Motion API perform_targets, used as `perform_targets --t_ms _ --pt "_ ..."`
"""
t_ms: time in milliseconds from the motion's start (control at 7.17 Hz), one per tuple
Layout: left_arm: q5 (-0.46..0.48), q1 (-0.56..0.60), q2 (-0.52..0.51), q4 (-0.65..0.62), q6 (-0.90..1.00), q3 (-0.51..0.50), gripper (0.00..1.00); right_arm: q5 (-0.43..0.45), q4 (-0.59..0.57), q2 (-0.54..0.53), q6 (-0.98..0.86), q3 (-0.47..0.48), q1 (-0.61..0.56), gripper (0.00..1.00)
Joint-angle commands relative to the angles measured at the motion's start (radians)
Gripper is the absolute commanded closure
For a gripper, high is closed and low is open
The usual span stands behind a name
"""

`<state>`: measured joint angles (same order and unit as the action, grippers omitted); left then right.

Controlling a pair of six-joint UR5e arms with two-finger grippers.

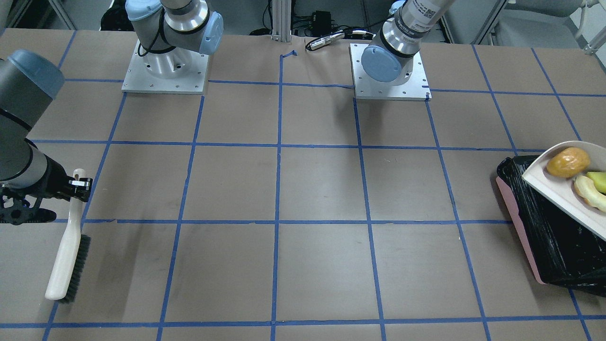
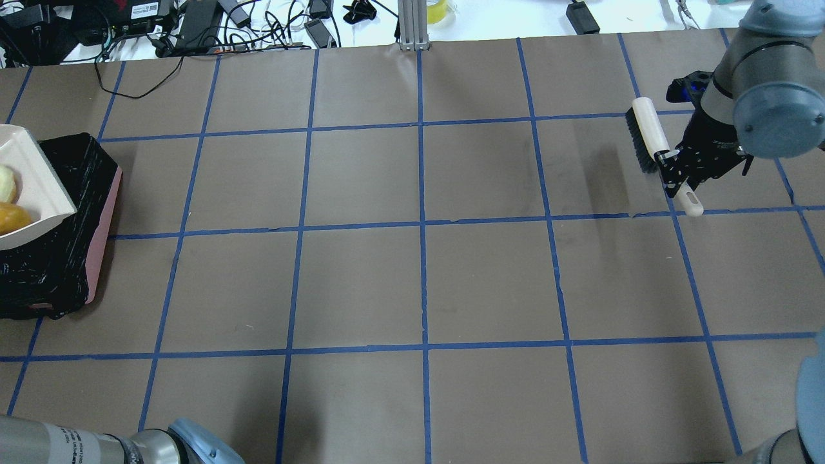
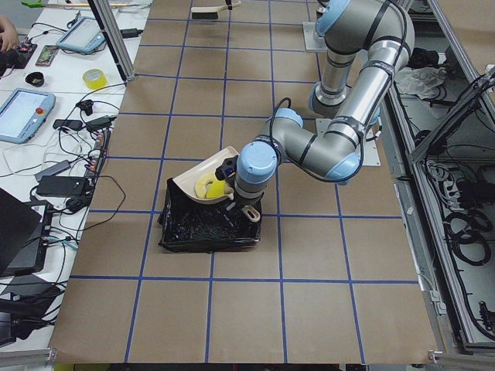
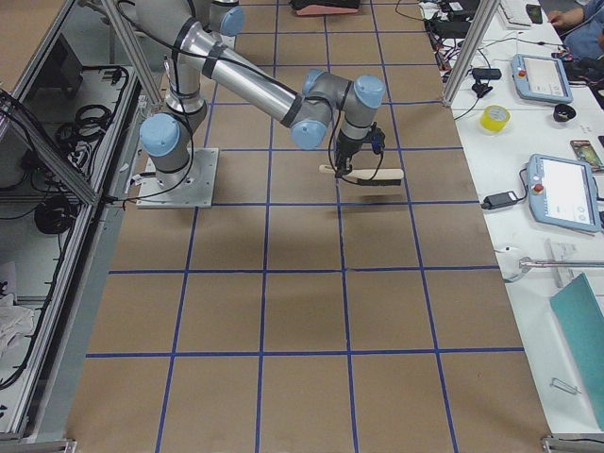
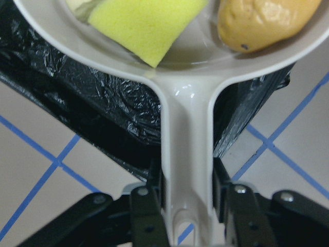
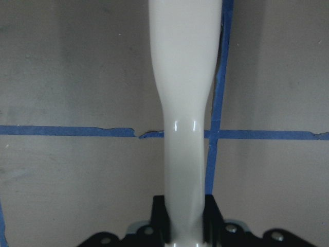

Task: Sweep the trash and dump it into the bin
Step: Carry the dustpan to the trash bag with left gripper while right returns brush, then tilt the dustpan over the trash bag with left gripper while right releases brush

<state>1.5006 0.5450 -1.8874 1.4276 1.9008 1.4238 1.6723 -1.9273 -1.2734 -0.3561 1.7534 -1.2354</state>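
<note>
My left gripper [image 5: 186,198] is shut on the handle of the beige dustpan [image 5: 186,128]. It holds the pan tilted over the bin [image 1: 544,227], a pink tub lined with a black bag, which also shows in the overhead view [image 2: 58,258]. The trash lies in the pan: a golden-brown lump [image 1: 568,162], a yellow sponge wedge [image 5: 146,23] and a pale peel [image 1: 587,192]. My right gripper [image 2: 673,169] is shut on the handle of the beige hand brush [image 2: 651,138] and holds it far from the bin, at the other end of the table.
The brown table [image 2: 419,277] is marked with a grid of blue tape. Both arm bases [image 1: 165,71] stand at the robot's edge. Cables and devices [image 2: 193,26] lie beyond the far edge.
</note>
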Motion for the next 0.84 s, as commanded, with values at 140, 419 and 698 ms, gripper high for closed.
perform_targets --t_ms 140,419,698 --pt "0.185 0.003 -0.074 -0.033 0.188 -0.170 1.00 0.021 -0.035 0.034 -0.003 0.003 0.030 1.00" --pt "0.343 0.080 -0.088 -0.105 0.239 -0.143 1.00 0.021 -0.035 0.046 -0.003 0.001 0.030 1.00" --pt "0.473 0.195 -0.049 -0.264 0.335 -0.059 1.00 0.018 -0.035 0.063 -0.017 0.001 0.030 1.00"
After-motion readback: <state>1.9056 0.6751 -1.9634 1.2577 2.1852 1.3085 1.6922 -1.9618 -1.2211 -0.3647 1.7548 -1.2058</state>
